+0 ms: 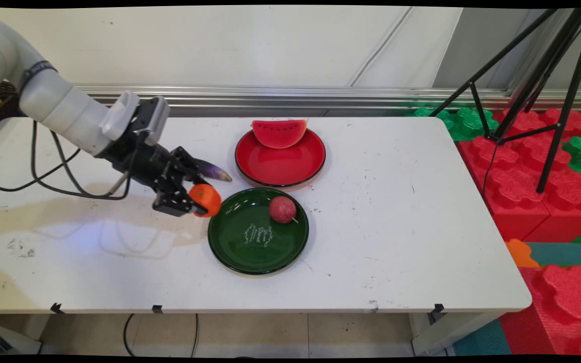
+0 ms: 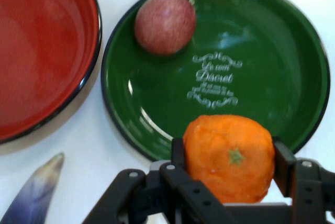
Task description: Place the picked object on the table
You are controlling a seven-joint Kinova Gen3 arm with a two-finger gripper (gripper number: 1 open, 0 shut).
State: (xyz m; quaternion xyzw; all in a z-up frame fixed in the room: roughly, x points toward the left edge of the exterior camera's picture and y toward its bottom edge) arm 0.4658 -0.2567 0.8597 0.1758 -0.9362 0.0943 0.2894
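Claw (image 1: 200,200) clamps an orange (image 2: 229,157), just off green plate's (image 1: 250,252) left rim. Red round fruit (image 1: 282,209) on that plate; watermelon slice (image 1: 279,132) on red plate (image 1: 280,169) behind, toward table's (image 1: 396,242) far edge.

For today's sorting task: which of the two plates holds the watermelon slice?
The red plate, farther back; the watermelon slice rests on its rear rim. The green plate holds a round red fruit.

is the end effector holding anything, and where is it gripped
Yes: the end effector holds the orange, clamped by its two opposite sides, its stem end facing the hand camera, by the left rim of the green plate.
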